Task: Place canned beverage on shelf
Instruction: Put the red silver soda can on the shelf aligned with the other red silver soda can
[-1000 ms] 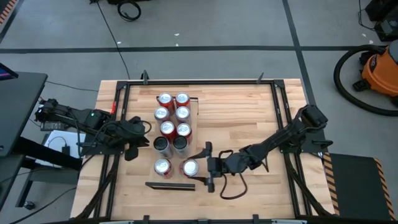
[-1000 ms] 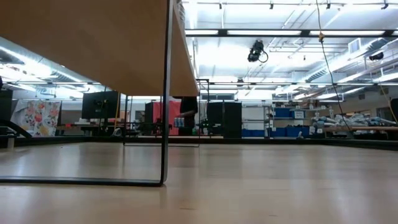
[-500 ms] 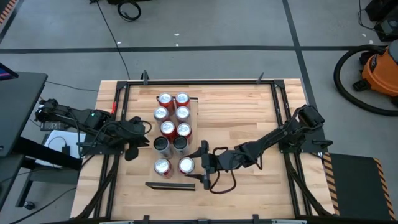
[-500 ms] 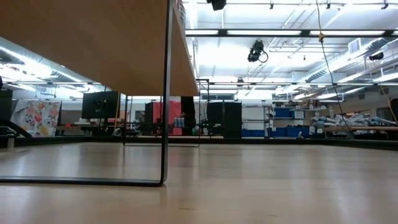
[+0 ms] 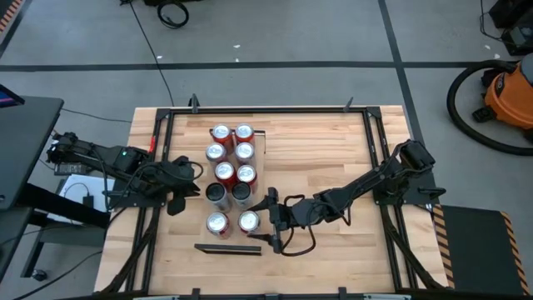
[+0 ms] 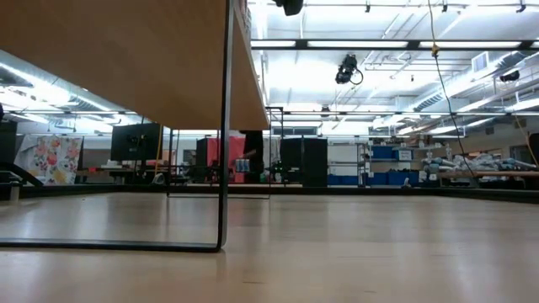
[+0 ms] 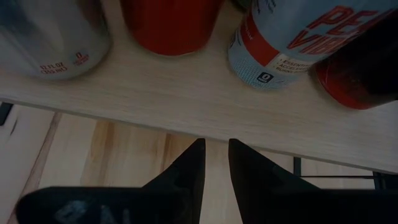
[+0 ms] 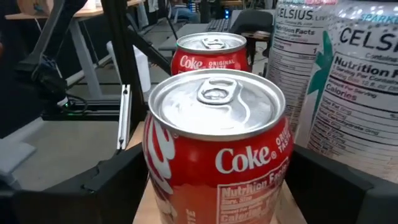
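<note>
From above, the right gripper [image 5: 271, 218] reaches in from the table's right side to the near Coke can [image 5: 249, 221], its fingers spread either side of the can, which stands at the front end of the shelf [image 5: 261, 143] beside a second Coke can [image 5: 217, 222]; eight more cans fill the four rows behind. The left gripper [image 5: 176, 202] waits at the shelf's left side. The risk, on this evidence, is a tip: the can sits close to its neighbours, and a finger dragging as the hand backs away could knock it into the next can or off the shelf end. The low view shows only the shelf's underside [image 6: 126, 67] and its thin metal leg [image 6: 225, 126] above the tabletop [image 6: 337, 252], confirming the board is raised, something the overhead picture barely hints at; no can appears there. The left wrist view shows that arm's fingers [image 7: 189, 168] nearly shut on nothing, pointing at the shelf's edge with can bases above. The right wrist view alone gives the clearance: the Coke can [image 8: 217, 146] stands upright between the open fingers [image 8: 118, 180], gaps visible on both sides, with the second Coke can [image 8: 210, 53] behind and Celsius cans [image 8: 348, 81] close alongside.
</note>
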